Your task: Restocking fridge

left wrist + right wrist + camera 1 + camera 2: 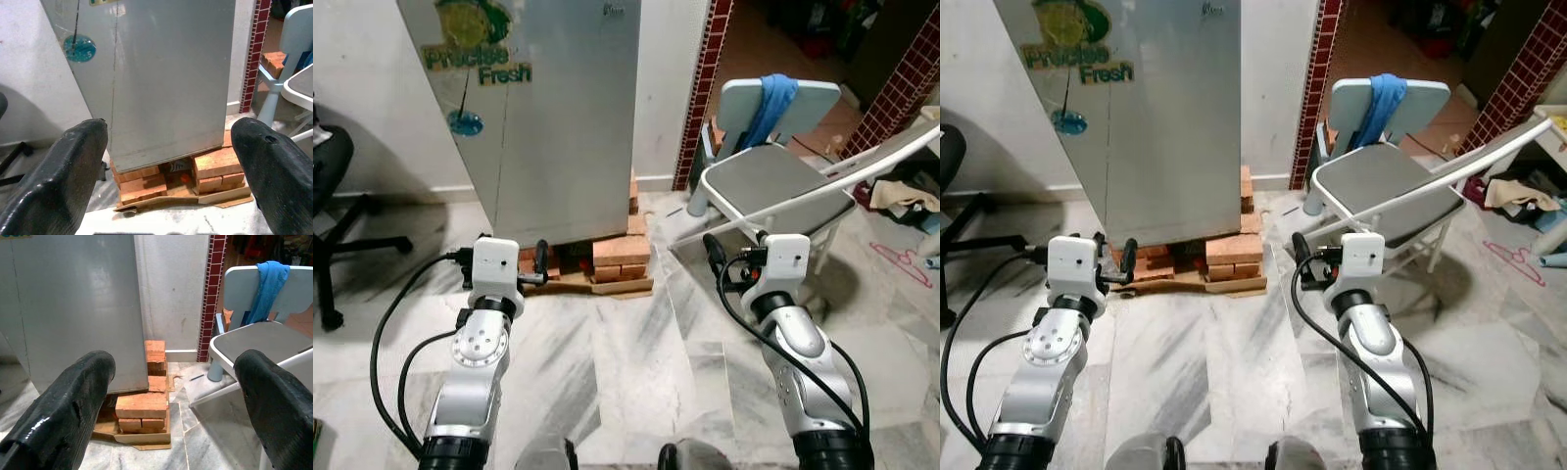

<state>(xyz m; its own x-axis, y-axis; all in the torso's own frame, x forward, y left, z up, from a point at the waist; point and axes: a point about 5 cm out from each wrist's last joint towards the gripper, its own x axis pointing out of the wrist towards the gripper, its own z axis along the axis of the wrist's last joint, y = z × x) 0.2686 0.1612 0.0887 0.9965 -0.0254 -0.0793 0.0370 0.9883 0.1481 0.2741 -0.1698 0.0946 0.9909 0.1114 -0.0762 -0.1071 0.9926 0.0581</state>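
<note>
A silver fridge [558, 117] stands ahead of me with its door shut. It carries a green "Fresh" sticker and rests on stacked bricks [622, 257] and a sheet of cardboard. Both arms are raised in front of me over the marble floor, a short way from the fridge. My left gripper [171, 134] is open and empty, aimed at the fridge's lower door. My right gripper [173, 364] is also open and empty, aimed at the gap between the fridge and a chair.
A pale plastic chair [769, 176] with a blue cloth [773, 98] over its back stands close on the right, with a white bar [871, 162] across it. A black office chair [333, 196] is at the far left. Clothes and a pink hanger [901, 259] lie at the right.
</note>
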